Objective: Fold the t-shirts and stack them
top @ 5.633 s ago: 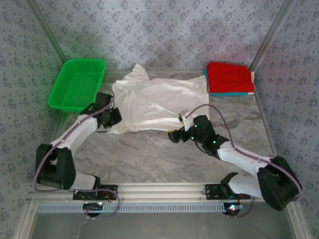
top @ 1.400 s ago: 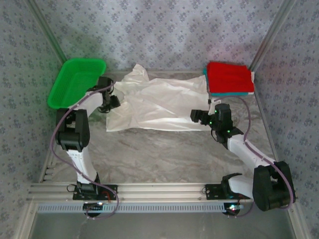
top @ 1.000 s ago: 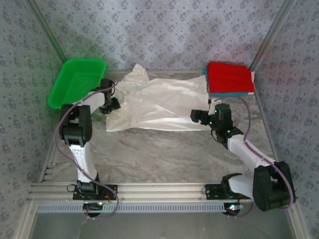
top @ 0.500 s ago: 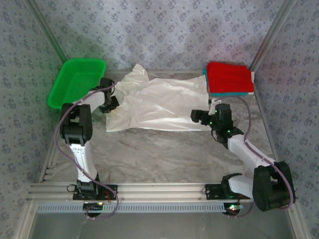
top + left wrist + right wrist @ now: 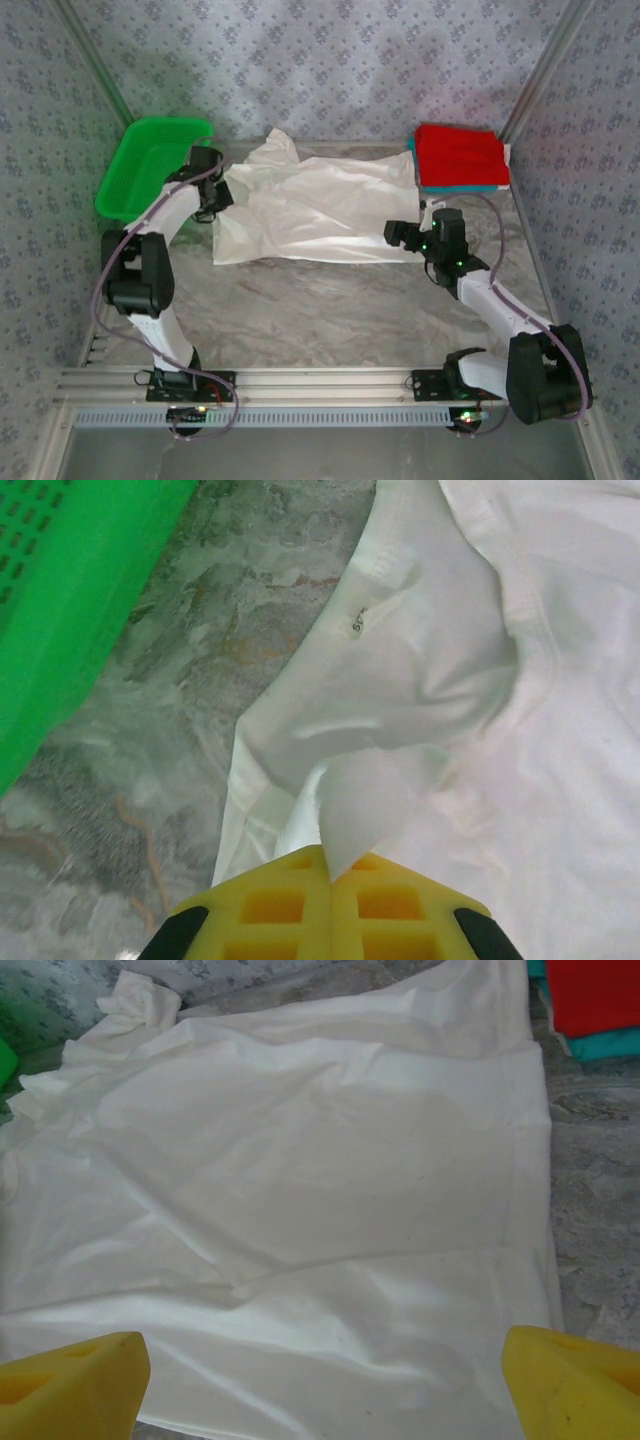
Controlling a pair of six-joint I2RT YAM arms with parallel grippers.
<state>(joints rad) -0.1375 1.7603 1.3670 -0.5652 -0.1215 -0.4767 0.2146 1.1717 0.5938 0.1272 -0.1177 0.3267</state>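
White cloth t-shirt [image 5: 310, 205] lies crumpled and spread across the far middle of the grey marbled tabletop [image 5: 330, 300]. It sits between the green plastic mesh basket [image 5: 150, 170] at far left and a folded red shirt [image 5: 460, 152] at far right, which rests on a folded teal shirt [image 5: 465, 188].

We see the left gripper [image 5: 212, 198] at the white shirt's left edge, just beside the basket. In its wrist view the two yellow pads [image 5: 270, 905] are pressed together, with a pinched fold of the white cloth [image 5: 450, 680] rising between them, near the collar seam [image 5: 370, 575].

We find the right gripper [image 5: 397, 236] at the garment's near right corner. Its yellow fingertips [image 5: 70, 1375] stand far apart and hold nothing, with the hem of the shirt [image 5: 300, 1190] lying below them. They do not touch the cloth.
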